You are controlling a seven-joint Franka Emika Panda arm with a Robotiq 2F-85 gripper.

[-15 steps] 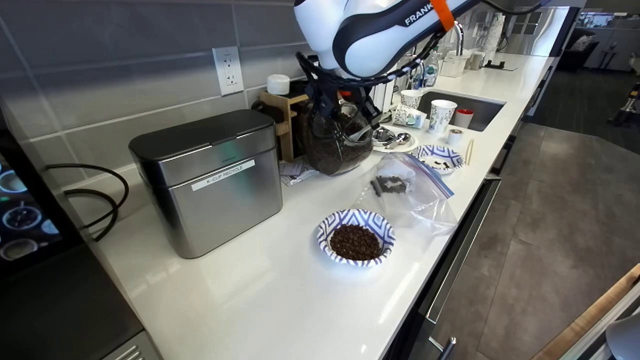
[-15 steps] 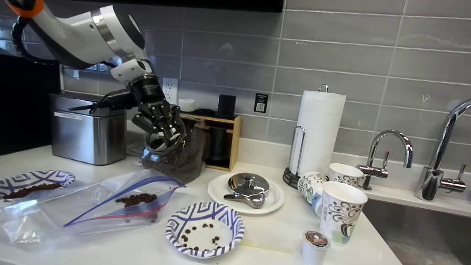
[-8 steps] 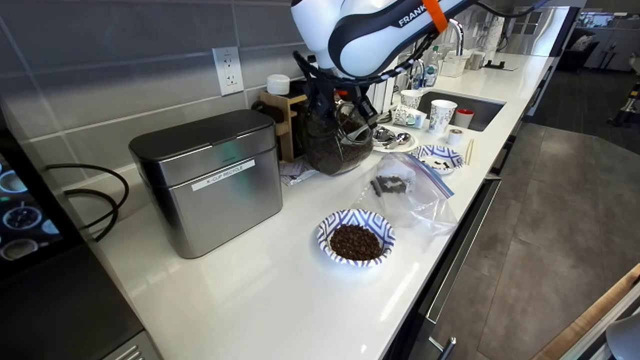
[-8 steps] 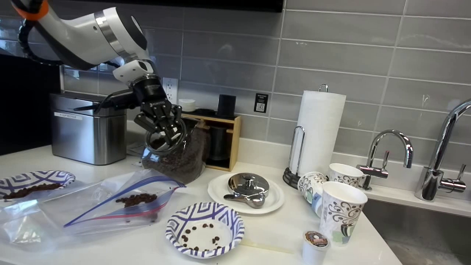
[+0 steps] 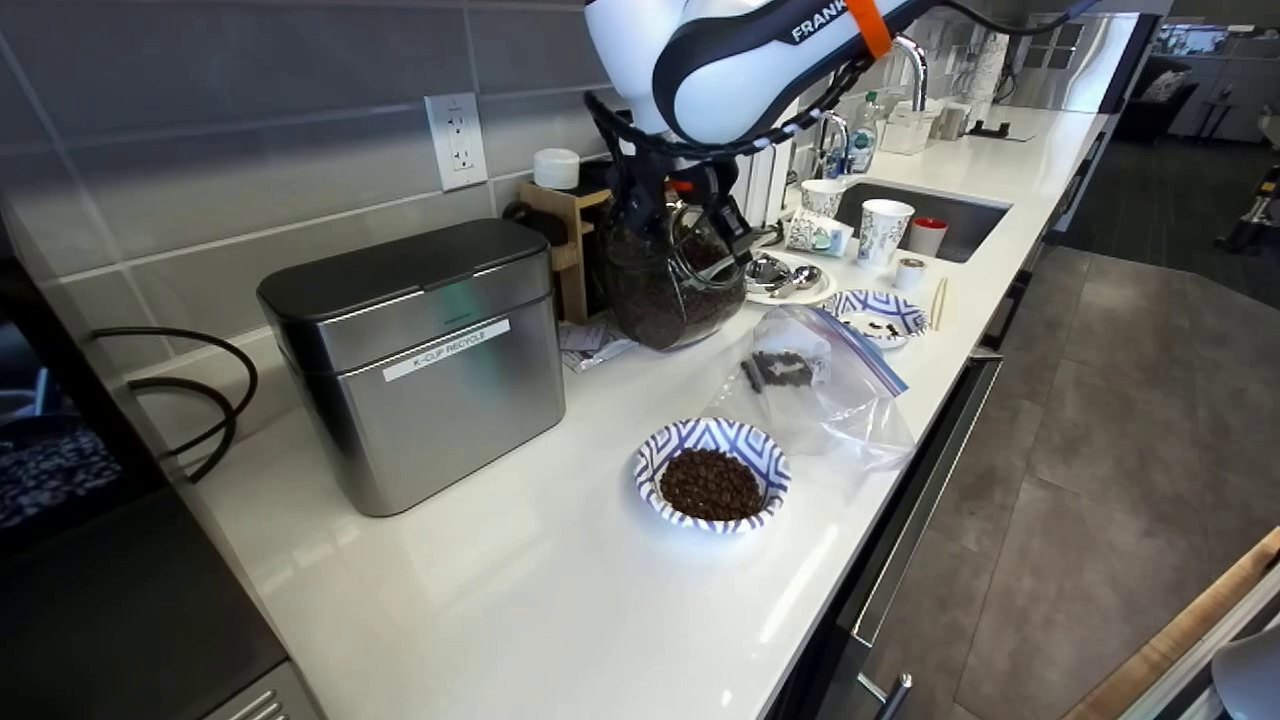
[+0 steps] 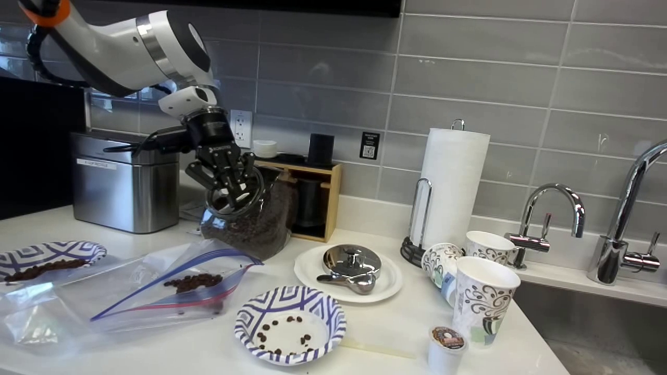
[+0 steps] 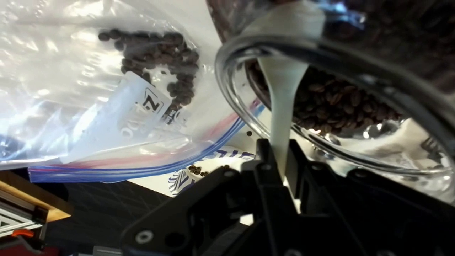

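Gripping a pale utensil (image 7: 282,99) by its narrow stem, the fingers (image 7: 264,160) stand a narrow gap apart at the mouth of the glass jar (image 6: 268,219). The utensil projects ahead of them, its flared end inside the jar with coffee beans (image 7: 330,103). The jar stands on the bench (image 5: 520,600), near a zip bag (image 6: 140,297).

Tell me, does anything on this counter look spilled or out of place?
Yes: one cup lies on its side by upright cups, as if tipped over. The wrist view also shows a dark speck, perhaps a spilled bean, apparently outside the bag.
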